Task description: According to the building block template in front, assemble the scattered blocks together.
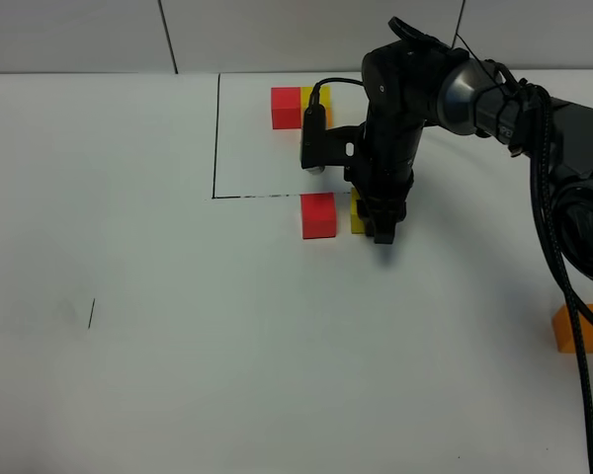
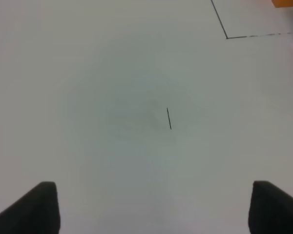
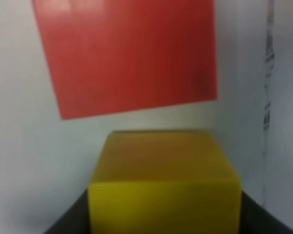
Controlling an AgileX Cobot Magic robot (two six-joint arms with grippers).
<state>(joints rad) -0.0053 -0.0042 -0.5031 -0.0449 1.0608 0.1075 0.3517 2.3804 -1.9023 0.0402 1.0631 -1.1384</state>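
Observation:
The template sits at the back inside a black outline; its red and yellow cubes show, the rest is hidden behind my right arm. The loose red cube lies just below the outline's front line and shows in the upper part of the right wrist view. My right gripper is shut on the loose yellow cube, holding it close to the right of the red cube with a narrow gap; the yellow cube sits between the fingers in the right wrist view. The loose orange cube lies far right. My left gripper is open and empty over bare table.
A black square outline marks the template area; its corner shows in the left wrist view. A short black mark is on the left of the white table, also below the left wrist camera. My right arm's cables hang at the right.

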